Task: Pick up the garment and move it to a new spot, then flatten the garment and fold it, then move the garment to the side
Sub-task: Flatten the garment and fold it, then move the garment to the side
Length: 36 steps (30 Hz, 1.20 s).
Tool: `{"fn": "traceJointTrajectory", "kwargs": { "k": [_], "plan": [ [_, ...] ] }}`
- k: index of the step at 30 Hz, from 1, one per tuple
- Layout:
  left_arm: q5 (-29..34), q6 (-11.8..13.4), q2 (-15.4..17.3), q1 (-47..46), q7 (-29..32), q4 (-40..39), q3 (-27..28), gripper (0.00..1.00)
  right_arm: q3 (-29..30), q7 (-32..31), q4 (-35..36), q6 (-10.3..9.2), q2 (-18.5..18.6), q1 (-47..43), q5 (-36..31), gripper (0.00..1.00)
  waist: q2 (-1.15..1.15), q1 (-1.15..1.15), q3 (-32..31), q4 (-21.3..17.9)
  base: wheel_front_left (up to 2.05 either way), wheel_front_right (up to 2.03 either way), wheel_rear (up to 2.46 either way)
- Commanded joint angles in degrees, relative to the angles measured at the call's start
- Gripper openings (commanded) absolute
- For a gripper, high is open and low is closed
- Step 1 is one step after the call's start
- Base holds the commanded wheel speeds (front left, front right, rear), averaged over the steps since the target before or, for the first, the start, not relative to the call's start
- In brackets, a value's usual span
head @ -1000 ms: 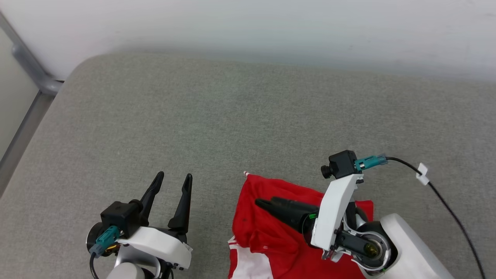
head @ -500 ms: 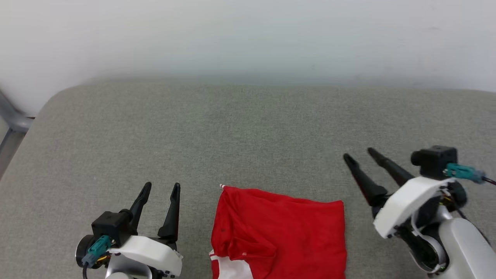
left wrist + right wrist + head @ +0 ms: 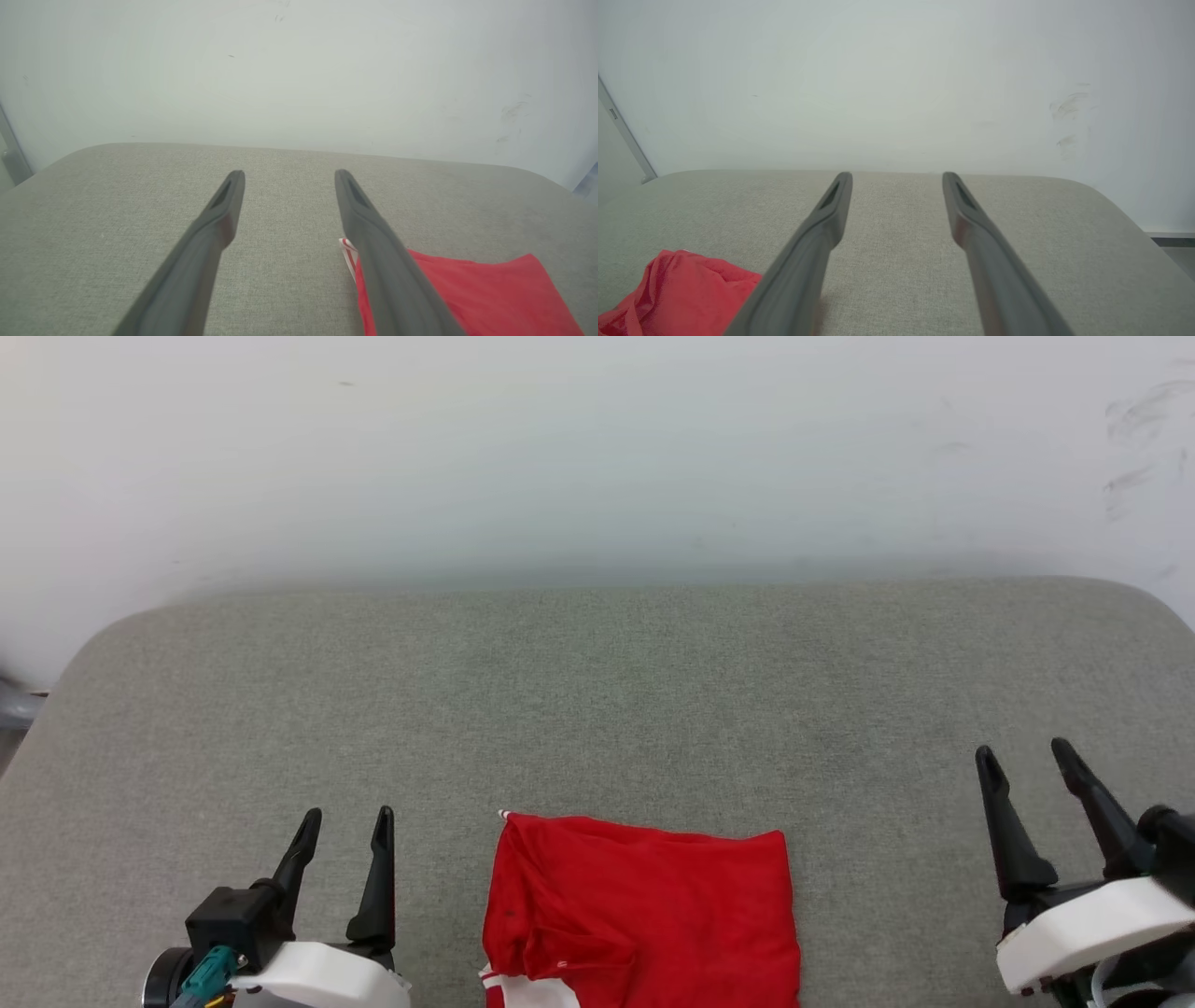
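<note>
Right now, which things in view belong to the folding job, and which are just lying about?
Job:
- garment, red, folded, lying on the grey cushion
- left gripper, open, clear of it
- right gripper, open, clear of it

Just there:
- white wall
- scuff marks on it
- grey frame

**Grey cushion (image 3: 597, 691) against a scuffed white wall (image 3: 597, 448)**

The wide fabric cushion has rounded far corners and runs right up to the plain wall. Dark scuff marks (image 3: 1134, 476) smudge the wall at the upper right. A grey metal bar (image 3: 14, 161) slants up beside the cushion's left end. Beyond its right end, a dark strip (image 3: 1171, 241) lies low along the wall.
</note>
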<state>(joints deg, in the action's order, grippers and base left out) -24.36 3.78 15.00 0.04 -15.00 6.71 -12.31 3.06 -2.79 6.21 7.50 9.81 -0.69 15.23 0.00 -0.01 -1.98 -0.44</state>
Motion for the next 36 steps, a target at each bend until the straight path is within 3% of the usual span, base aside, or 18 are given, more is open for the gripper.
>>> {"fn": "traceJointTrajectory", "kwargs": {
  "k": [1,10,25,31,36],
  "plan": [
    [0.34,0.27,0.03,0.86,-0.23,-0.35,0.34,1.00,-0.04,0.43,0.90,-0.02,-0.67,-1.18,-0.64,1.00,0.00,0.01,-0.41,-0.25,0.00,0.00,0.00],
    [2.21,0.83,-0.62,3.45,-0.19,-0.82,1.16,1.00,0.46,0.09,2.62,-0.02,-4.25,-7.12,-2.98,1.00,0.00,0.01,-2.25,-1.07,0.00,0.00,0.00],
    [4.03,0.36,-0.92,2.14,-0.19,-0.66,1.62,1.00,2.40,-3.46,5.00,-0.02,-4.01,-7.61,-3.70,1.00,0.00,0.01,-1.93,-0.48,0.00,0.00,0.00],
    [4.38,0.09,-1.30,1.47,-0.19,-1.14,2.05,1.00,6.70,-7.02,3.40,-0.02,-1.98,-8.06,0.77,1.00,0.00,0.01,-1.32,0.78,0.00,0.00,0.00],
    [4.89,-0.43,-1.83,0.38,-0.19,-1.76,1.89,1.00,9.24,-14.47,-0.91,-0.02,0.49,-8.58,10.14,1.00,0.00,0.01,-0.32,2.57,0.00,0.00,0.00]
  ]
}}
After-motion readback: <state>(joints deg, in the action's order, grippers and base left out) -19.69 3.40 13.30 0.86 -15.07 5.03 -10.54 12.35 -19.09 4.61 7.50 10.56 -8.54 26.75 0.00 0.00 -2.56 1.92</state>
